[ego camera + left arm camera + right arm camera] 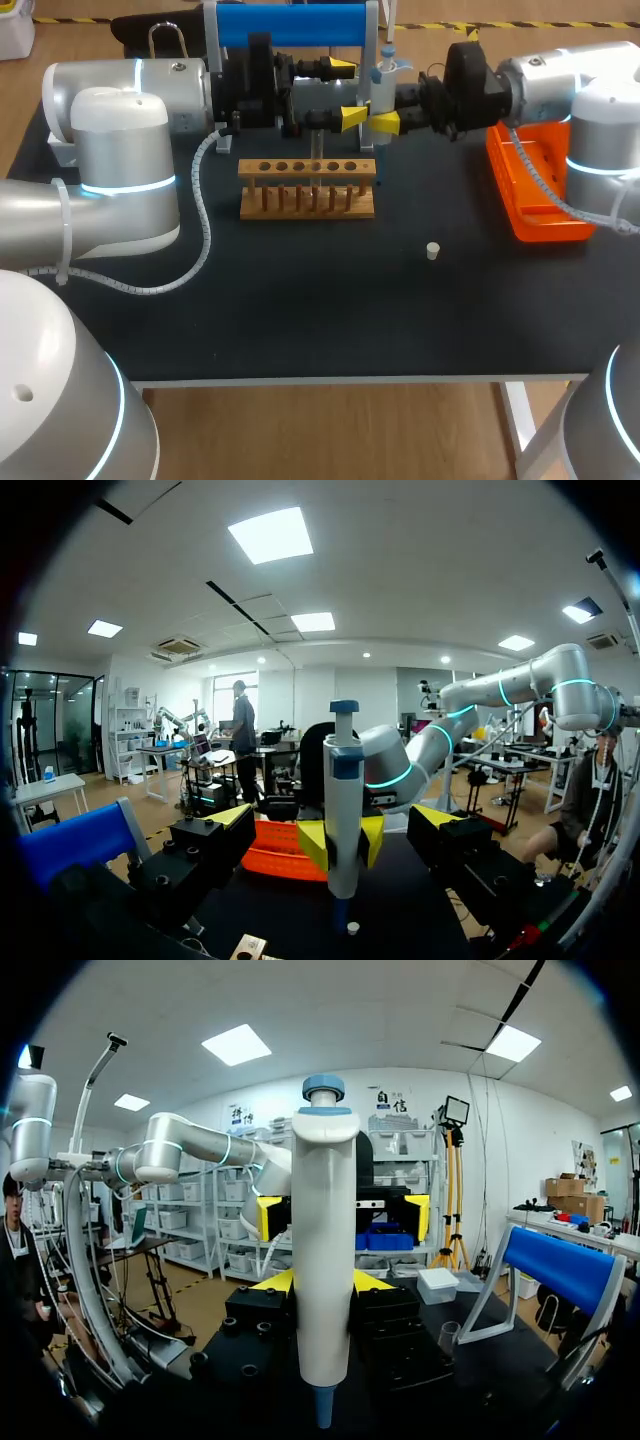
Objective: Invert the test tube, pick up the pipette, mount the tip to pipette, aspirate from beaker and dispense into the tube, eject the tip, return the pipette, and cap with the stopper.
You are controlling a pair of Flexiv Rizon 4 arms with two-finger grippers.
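Observation:
My right gripper (384, 112) (322, 1285) is shut on the white pipette (385, 75) (323, 1260), holding it upright behind the wooden rack (307, 188). Its blue-topped plunger points up and its bluish nose points down. My left gripper (346, 93) (332, 815) faces it with its fingers wide open on either side of the pipette (342, 810), not touching it. A clear test tube (315, 152) stands in the rack. The small white stopper (432, 250) (352, 928) lies on the dark mat in front. A small glass beaker (449, 1338) stands beside the right gripper.
An orange tray (535, 195) (280, 855) lies under my right arm at the table's right. A stand with a blue bar (290, 25) (560, 1270) is at the back. A white box (438, 1285) sits beyond the beaker. Both arms crowd the back of the table.

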